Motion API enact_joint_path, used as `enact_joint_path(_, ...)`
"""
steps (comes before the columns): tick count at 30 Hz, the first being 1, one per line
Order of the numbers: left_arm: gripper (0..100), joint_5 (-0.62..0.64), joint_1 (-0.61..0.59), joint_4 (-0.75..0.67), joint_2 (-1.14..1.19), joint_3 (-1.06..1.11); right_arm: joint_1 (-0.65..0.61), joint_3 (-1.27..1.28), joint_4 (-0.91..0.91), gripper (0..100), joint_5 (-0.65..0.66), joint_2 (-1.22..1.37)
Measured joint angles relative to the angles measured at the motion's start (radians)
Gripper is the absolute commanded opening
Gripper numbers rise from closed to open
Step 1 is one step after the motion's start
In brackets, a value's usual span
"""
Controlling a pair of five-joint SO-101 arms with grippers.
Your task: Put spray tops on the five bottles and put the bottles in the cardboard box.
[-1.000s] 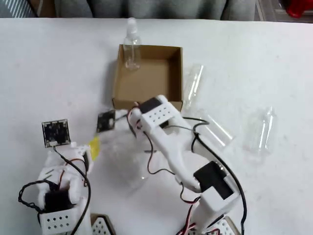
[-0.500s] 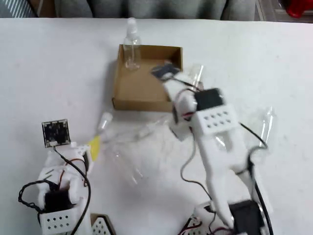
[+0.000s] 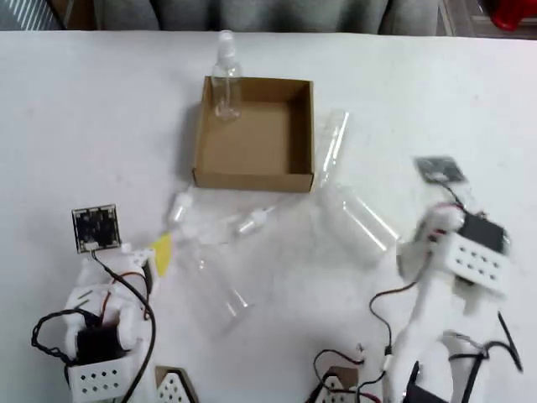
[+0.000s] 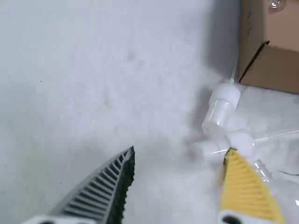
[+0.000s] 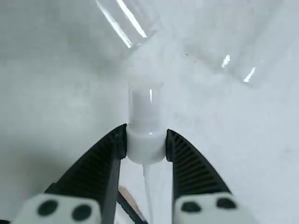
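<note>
The cardboard box (image 3: 289,143) stands at mid-table, and a clear bottle with a spray top (image 3: 225,80) is upright in its far left corner. Clear bottles lie without tops right of the box (image 3: 331,144), in front of its right corner (image 3: 362,220) and nearer the front (image 3: 222,290). Two loose white spray tops (image 3: 179,206) (image 3: 252,222) lie before the box. My right gripper (image 5: 145,136) is shut on a white spray top (image 5: 145,116), with clear bottles (image 5: 126,23) just beyond it. My left gripper (image 4: 180,156) is open above the table, close to the loose spray tops (image 4: 222,105).
The right arm (image 3: 457,252) hangs over the table's right side. The left arm's base (image 3: 101,336) sits at the front left. A corner of the box (image 4: 266,46) shows beyond the left gripper. Bare white table stretches left of the box.
The right arm has swung from the spray tops in front of the box, past the box's right side, to the table's right side. The left arm has stayed still.
</note>
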Motion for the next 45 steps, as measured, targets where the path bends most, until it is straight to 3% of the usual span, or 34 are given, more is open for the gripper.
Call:
enact_joint_path(9,29,0.000,0.000,0.075,0.000,-0.034,-0.130,0.284,-0.253,1.5,-0.074,-0.023)
enact_joint_path(19,29,-0.041,0.031,0.170,0.002,-0.183,-0.140,0.394,-0.431,1.5,-0.075,-0.025)
enact_joint_path(25,29,-0.040,0.126,0.229,0.290,-0.407,-0.140,0.407,-0.450,1.5,-0.075,-0.025)
enact_joint_path(33,29,0.074,0.308,0.377,0.783,-0.669,-0.140,0.407,-0.459,1.5,-0.041,-0.025)
enact_joint_path(41,29,0.249,0.480,0.393,1.026,-0.700,-0.140,0.420,-0.459,1.5,-0.018,-0.025)
enact_joint_path(45,37,0.293,0.535,0.354,1.094,-0.700,-0.140,0.422,-0.459,1.5,-0.011,-0.025)
